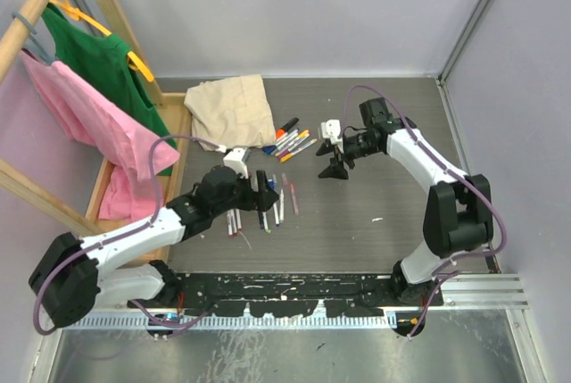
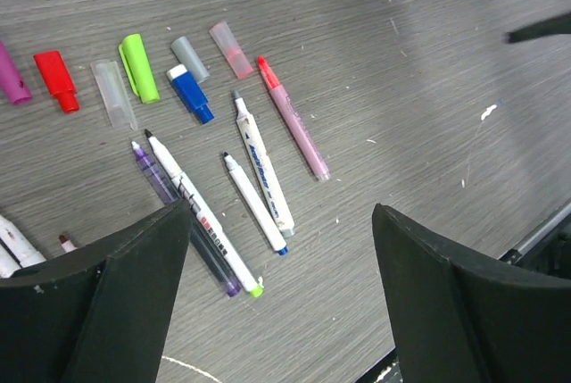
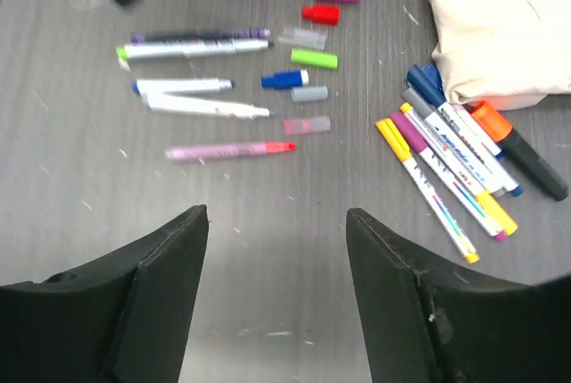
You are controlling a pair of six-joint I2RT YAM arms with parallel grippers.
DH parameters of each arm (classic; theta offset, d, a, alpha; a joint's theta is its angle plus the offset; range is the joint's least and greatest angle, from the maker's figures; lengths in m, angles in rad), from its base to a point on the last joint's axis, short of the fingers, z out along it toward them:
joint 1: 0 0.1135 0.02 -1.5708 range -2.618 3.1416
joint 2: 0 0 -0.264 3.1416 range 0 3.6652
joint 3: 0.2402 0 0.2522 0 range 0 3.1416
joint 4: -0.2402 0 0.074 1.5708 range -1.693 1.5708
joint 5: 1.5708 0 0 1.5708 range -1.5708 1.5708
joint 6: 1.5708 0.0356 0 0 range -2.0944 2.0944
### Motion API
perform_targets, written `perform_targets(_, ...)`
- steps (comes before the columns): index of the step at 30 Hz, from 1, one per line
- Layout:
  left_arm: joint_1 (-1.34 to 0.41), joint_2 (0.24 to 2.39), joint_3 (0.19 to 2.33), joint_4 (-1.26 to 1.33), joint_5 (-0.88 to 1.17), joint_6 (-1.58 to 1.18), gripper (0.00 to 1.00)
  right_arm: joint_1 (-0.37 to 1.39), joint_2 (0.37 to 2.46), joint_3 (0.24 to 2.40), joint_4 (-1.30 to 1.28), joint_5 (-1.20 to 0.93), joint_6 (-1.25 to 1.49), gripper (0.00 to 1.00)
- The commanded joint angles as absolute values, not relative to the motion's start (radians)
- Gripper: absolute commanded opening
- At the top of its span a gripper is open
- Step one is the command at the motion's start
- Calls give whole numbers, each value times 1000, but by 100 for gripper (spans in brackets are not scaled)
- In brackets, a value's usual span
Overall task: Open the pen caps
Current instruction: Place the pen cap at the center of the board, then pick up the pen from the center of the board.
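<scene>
Several pen caps lie loose in a row on the table: green [image 2: 139,67], blue [image 2: 191,94], red [image 2: 57,79], clear [image 2: 114,93], grey [image 2: 189,58] and pink [image 2: 231,49]. Beside them lie several uncapped pens [image 2: 259,169], among them a pink one [image 2: 293,124]. My left gripper [image 2: 281,213] hovers open above these pens [image 1: 259,212], holding nothing. A bundle of capped pens [image 3: 446,164] lies by the cloth. To the right of both groups my right gripper [image 3: 277,213] stands open and empty over bare table, also seen from above [image 1: 335,169].
A thick black marker with an orange cap [image 3: 522,151] lies at the edge of the capped bundle. Folded beige cloth [image 1: 234,111] sits behind the pens. A wooden rack [image 1: 53,8] with green and pink shirts stands at the left. A metal rail [image 1: 294,298] runs along the near edge.
</scene>
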State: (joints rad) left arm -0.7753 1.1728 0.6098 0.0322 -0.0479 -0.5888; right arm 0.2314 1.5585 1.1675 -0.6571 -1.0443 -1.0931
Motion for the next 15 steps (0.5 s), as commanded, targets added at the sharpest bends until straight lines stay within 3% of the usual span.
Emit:
perform_targets(1, -766, 1075, 545, 127, -72, -537, 86, 245, 1695, 1306, -940, -954, -1778, 68)
perform_targets(6, -765, 977, 464, 149, -110, -536, 99, 277, 1922, 1567, -1087, -831, -1877, 59)
perform_targets(15, -763, 912, 418, 159, -139, -541, 98, 344, 2176, 1876, -1111, -619, -1791, 55)
